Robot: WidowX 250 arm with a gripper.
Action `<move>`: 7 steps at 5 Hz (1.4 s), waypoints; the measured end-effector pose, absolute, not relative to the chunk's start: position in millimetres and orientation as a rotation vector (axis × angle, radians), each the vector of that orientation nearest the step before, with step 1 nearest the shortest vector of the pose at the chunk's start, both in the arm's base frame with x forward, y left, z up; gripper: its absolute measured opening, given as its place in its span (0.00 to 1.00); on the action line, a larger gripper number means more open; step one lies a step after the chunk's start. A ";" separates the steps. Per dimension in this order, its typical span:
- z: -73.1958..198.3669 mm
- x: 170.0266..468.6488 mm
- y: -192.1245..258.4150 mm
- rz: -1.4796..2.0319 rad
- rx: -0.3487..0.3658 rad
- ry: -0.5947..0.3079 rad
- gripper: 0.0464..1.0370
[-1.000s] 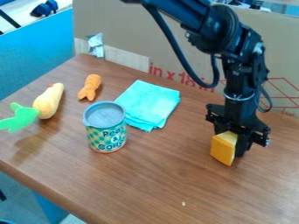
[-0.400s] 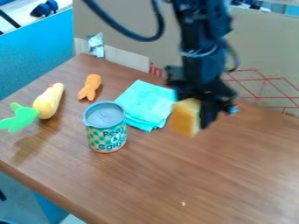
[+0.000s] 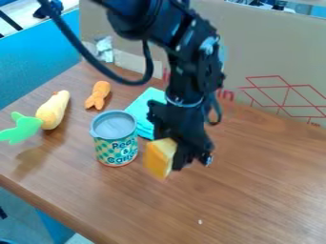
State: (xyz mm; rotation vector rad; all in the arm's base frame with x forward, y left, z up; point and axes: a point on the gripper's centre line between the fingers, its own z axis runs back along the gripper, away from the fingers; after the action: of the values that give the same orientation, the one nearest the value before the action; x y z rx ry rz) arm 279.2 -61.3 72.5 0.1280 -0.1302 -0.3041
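Observation:
Just right of the can, in the middle of the view, my gripper (image 3: 170,155) hangs over the table, shut on a yellow-orange block (image 3: 159,158). The block's broad face is turned toward the left front. A can (image 3: 115,143) with a grey top and a green dotted label stands upright left of the block. Behind the gripper lies a folded turquoise cloth (image 3: 143,109), its right part hidden by the arm.
On the brown table (image 3: 255,190), a yellow plush vegetable (image 3: 53,109) with green leaves (image 3: 22,127) lies at the left edge. An orange carrot-like toy (image 3: 98,94) is behind the can. Cardboard (image 3: 274,52) stands along the back.
The gripper has carried the block leftward from the right side, higher midway and lower now, to a spot beside the can. The can, cloth and toys have stayed in place.

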 end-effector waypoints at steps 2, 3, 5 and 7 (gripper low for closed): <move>61.5 254.8 -72.2 -0.379 0.020 -0.054 0.43; 50.5 243.6 -86.5 -0.474 -0.099 0.025 0.43; 20.3 236.8 -113.4 -0.586 -0.094 0.052 0.41; 13.2 235.5 -127.6 -0.645 -0.053 0.016 0.48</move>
State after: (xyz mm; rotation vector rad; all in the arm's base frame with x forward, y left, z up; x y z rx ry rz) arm 235.5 -127.6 13.2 -0.0529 0.0156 -0.6449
